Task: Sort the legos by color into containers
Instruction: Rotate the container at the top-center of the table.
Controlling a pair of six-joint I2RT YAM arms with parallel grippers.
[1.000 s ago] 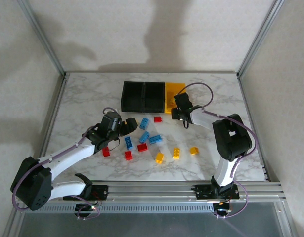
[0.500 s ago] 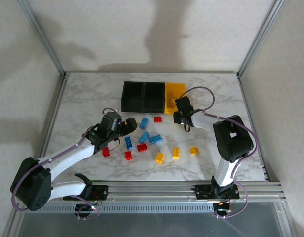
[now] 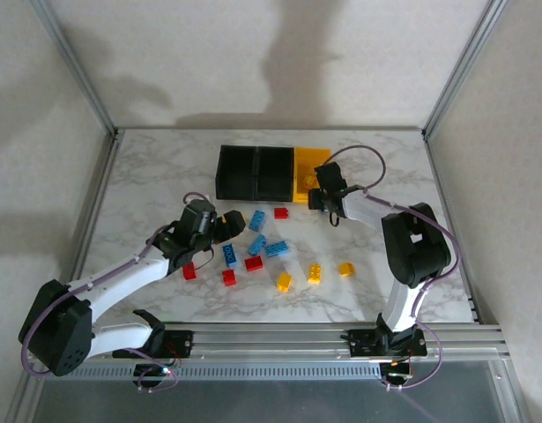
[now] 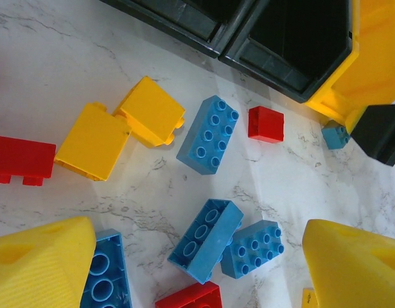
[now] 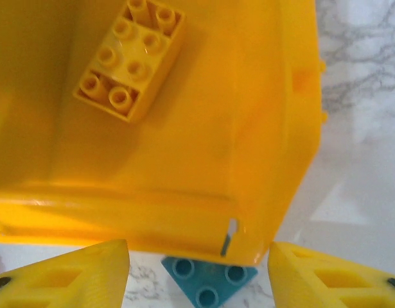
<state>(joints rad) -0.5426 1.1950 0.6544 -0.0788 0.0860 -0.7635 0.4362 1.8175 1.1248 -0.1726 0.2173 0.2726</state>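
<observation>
Yellow bin (image 5: 184, 160) holding one yellow brick (image 5: 129, 59), two black bins (image 3: 237, 176), left gripper (image 4: 197, 256) and right gripper (image 5: 197, 269) spread, empty.

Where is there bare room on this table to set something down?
Free: the marble left of the black bins, out to the table edge; the far corner right of the yellow bin; the strip along the near rail. Crowded: the middle, where the legos lie scattered before the bins.
</observation>
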